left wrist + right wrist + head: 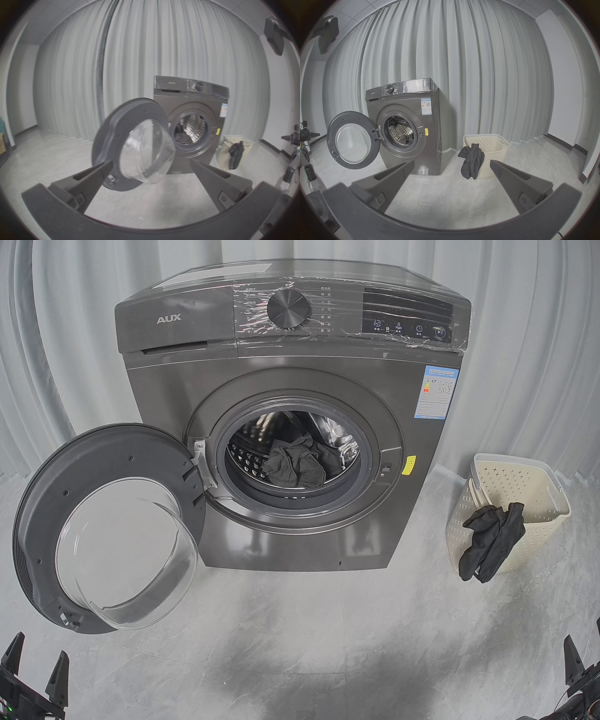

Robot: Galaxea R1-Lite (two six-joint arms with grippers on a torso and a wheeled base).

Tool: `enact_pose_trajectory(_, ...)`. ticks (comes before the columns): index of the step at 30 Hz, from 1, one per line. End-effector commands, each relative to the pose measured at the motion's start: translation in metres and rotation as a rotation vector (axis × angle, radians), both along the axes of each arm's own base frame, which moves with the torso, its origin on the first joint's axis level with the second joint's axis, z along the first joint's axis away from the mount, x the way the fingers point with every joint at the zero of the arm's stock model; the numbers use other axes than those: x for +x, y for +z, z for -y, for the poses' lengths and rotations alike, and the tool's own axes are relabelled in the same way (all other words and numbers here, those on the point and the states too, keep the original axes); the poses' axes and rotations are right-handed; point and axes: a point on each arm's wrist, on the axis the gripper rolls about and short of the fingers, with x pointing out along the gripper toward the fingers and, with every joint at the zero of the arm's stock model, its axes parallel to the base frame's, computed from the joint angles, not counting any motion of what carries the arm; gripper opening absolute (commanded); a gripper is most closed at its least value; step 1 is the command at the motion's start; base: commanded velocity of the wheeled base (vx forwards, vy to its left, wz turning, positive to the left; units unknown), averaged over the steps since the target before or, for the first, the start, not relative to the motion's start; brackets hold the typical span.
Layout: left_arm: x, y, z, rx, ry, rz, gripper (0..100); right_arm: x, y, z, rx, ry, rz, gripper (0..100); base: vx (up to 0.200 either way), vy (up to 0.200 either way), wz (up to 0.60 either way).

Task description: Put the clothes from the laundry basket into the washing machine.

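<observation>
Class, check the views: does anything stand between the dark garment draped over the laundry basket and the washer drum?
Nothing visible blocks the dark garment. The door hangs wide open on the side away from the laundry basket, and bare floor lies between it and the washing machine.

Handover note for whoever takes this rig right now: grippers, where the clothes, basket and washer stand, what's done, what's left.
Left gripper: open, empty, held low.
Right gripper: open, empty, held low.
Washing machine: door open on the left side; loaded garment, dark, lies in the drum.
Laundry basket stands on the floor right of the machine; hanging garment, dark, drapes over its front rim.
Done: one piece in.
Left: hanging garment into the drum.
</observation>
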Motion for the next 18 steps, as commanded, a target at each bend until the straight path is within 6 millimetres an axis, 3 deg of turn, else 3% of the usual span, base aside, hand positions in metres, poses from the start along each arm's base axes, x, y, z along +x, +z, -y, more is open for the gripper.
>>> enact_pose_trajectory(1,-0.0071,-0.009,0.003,0.042,0.052,0.049,100,-0.0002,-0.0079,-0.0007,-0.019,0.02,-0.024,100,0.0,0.0,0.0)
enact_pose_trajectory(5,-0.0082,-0.0096,0.0031,-0.044,0.034,0.05,100,-0.0002,-0.0079,-0.0012,-0.021,0.041,-0.023,100,0.0,0.0,0.0)
enact_pose_trajectory(18,-0.008,-0.0138,0.0035,0.005,0.012,0.02,100,-0.0002,-0.0079,-0.0012,-0.025,0.046,-0.023,100,0.0,0.0,0.0)
